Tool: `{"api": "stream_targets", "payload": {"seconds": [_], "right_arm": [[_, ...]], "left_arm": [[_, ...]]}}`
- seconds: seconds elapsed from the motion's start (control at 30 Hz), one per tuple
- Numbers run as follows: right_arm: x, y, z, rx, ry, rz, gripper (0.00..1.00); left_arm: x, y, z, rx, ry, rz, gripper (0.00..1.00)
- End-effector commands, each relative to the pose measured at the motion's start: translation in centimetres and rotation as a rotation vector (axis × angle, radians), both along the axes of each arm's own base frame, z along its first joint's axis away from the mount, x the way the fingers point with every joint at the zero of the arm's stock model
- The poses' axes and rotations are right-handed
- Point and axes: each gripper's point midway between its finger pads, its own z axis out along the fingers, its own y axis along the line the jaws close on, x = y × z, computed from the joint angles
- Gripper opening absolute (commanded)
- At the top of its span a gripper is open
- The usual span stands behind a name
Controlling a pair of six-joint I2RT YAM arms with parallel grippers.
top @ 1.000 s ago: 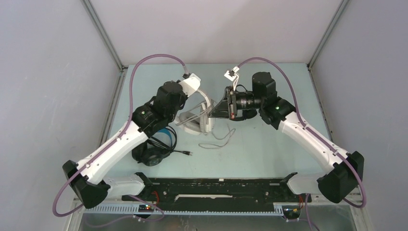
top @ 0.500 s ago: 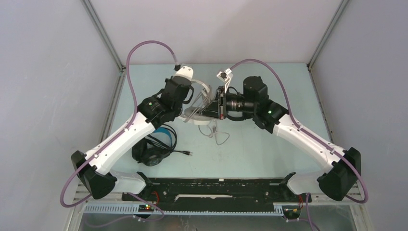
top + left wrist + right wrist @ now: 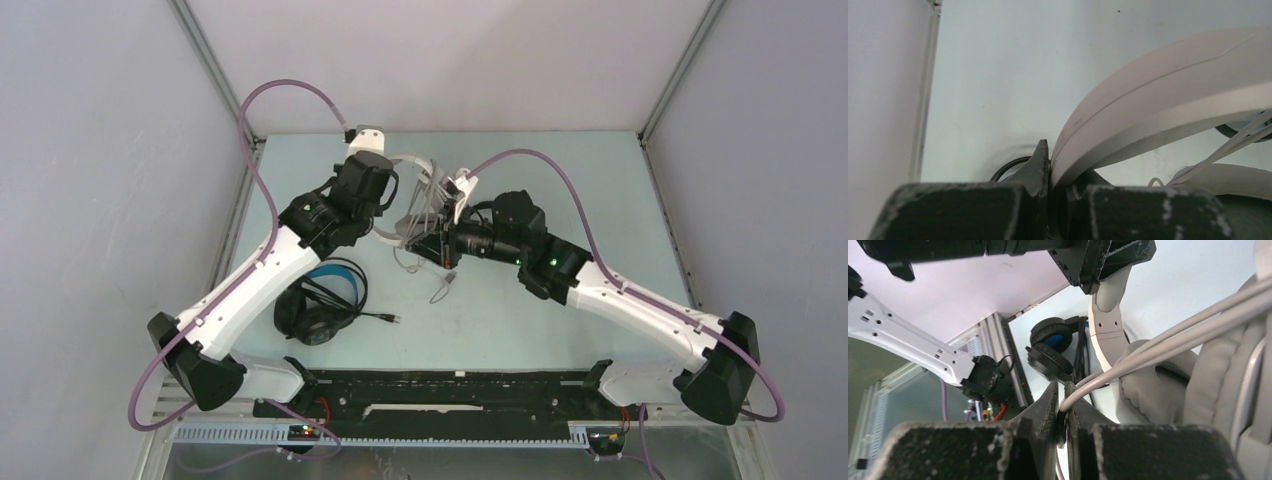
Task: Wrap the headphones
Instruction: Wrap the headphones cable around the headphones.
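Observation:
The bulky white headphones (image 3: 418, 190) hang above the table's back middle, between my two grippers. My left gripper (image 3: 390, 205) is shut on their white headband (image 3: 1168, 90), which sits clamped between the dark fingers of this gripper (image 3: 1052, 167). My right gripper (image 3: 1062, 395) is shut on the grey cable (image 3: 1158, 347), which runs taut up across the padded ear cup (image 3: 1153, 390). From above, the right gripper (image 3: 428, 243) sits just under the headphones, and the cable's loose end (image 3: 441, 286) dangles down. A black pair with a blue headband (image 3: 320, 300) lies at front left.
The black pair's cord and plug (image 3: 386, 318) trail right over the table. A black rail (image 3: 450, 390) crosses the near edge between the arm bases. Grey walls and metal frame posts (image 3: 235, 110) close in the sides and the back.
The left gripper has turned nearly on the spot, tilting the white headphones. The right gripper has swung left with the cable, and less loose cable lies on the table.

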Motion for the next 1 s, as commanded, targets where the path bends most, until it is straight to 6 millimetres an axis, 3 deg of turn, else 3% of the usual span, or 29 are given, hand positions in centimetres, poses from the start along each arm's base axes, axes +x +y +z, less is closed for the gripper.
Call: {"api": "stream_targets", "payload": {"seconds": [0.0,0.13,0.4,0.97], "right_arm": [[-0.1,-0.5,2.7,0.079,-0.190,-0.080,0.11],[-0.4,-0.2,2.5,0.061,-0.251,-0.093,0.12],[-0.7,0.5,0.1,-0.010,-0.298,-0.087,0.15],[-0.3,0.1,-3.0,-0.076,-0.322,-0.118,0.20]], "left_arm": [[0.9,-1.6,6.7,-0.332,-0.175,0.053,0.00],[1.0,-1.3,7.3,-0.375,-0.186,0.098,0.00],[0.9,-1.8,8.4,-0.440,-0.187,0.087,0.00],[0.5,-2.1,10.8,-0.559,-0.207,0.092,0.00]]}}
